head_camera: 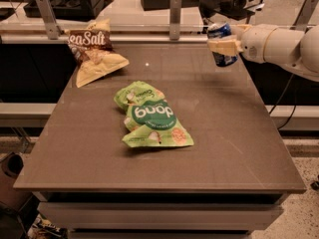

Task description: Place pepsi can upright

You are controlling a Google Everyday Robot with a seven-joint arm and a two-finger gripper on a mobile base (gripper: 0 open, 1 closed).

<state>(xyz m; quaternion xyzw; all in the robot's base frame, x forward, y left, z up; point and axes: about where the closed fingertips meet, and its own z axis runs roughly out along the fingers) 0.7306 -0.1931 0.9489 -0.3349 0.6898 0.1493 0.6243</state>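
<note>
The pepsi can (pixel 222 45) is small and blue with a silver top. It is held nearly upright in the air above the far right part of the table (pixel 224 133). My gripper (pixel 222 46) comes in from the right on a white arm and is shut on the can, with a pale finger (pixel 224 46) across the can's front. The can's lower end hangs a little above the tabletop.
A green snack bag (pixel 152 121) lies at the table's middle. A brown and cream "Sea Salt" chip bag (pixel 94 51) lies at the far left. A metal rail with posts (pixel 174 16) runs along the table's back edge.
</note>
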